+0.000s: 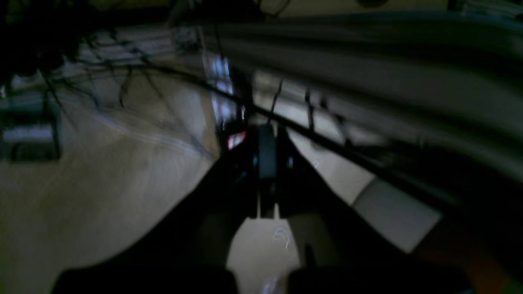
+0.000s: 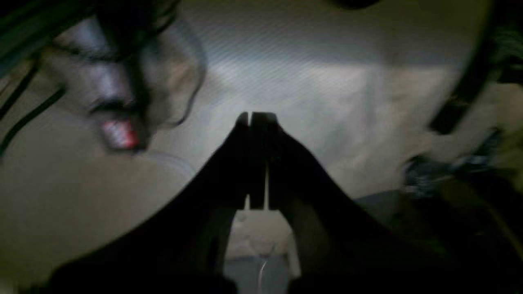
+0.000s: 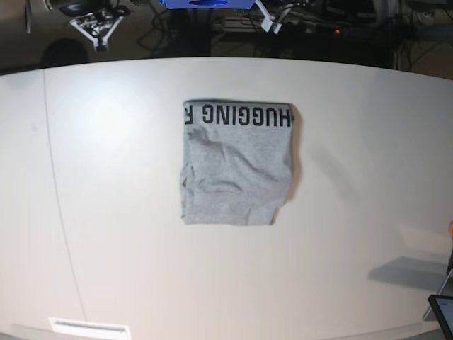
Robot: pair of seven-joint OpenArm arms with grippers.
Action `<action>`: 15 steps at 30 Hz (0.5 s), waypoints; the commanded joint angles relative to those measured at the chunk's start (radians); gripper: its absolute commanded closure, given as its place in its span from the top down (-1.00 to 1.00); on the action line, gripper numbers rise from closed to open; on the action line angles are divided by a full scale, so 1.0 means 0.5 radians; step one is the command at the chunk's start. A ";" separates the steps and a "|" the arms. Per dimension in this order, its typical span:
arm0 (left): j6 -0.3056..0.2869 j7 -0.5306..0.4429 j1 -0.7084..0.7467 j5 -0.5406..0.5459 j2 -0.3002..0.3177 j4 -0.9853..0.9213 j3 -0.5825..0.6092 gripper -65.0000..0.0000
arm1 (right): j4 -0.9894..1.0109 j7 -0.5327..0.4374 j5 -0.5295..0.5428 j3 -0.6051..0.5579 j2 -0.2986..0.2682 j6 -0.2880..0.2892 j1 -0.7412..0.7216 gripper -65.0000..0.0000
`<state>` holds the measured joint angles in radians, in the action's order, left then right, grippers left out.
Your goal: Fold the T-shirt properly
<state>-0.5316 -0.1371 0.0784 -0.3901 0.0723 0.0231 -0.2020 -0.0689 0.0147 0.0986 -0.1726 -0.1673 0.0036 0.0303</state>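
The T-shirt (image 3: 236,166) lies folded into a compact grey rectangle in the middle of the white table (image 3: 106,212) in the base view. Black block lettering runs along its far edge. Both my grippers show at the top edge of the base view. In the blurred left wrist view my left gripper (image 1: 267,157) points away from the table toward cables and floor, its dark fingers pressed together and holding nothing. The right wrist view, also blurred, has my right gripper (image 2: 255,118) shut with nothing between the fingers. The T-shirt shows in neither wrist view.
Cables and dark equipment stand beyond the table's far edge. A seam line (image 3: 60,205) runs down the table's left part. A dark screen corner (image 3: 442,312) sits at the bottom right edge. A white label strip (image 3: 88,327) lies near the front edge.
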 commanded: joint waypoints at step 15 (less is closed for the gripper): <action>0.316 0.294 0.020 0.011 -0.143 0.176 -0.021 -1.00 | 0.013 0.027 0.001 0.003 0.069 0.243 -0.041 -1.00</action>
<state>-0.3695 0.0086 0.0883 -0.3851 -0.0006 0.1093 -0.2115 -0.0628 0.0284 0.0982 -0.1722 -0.1249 0.1234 0.0086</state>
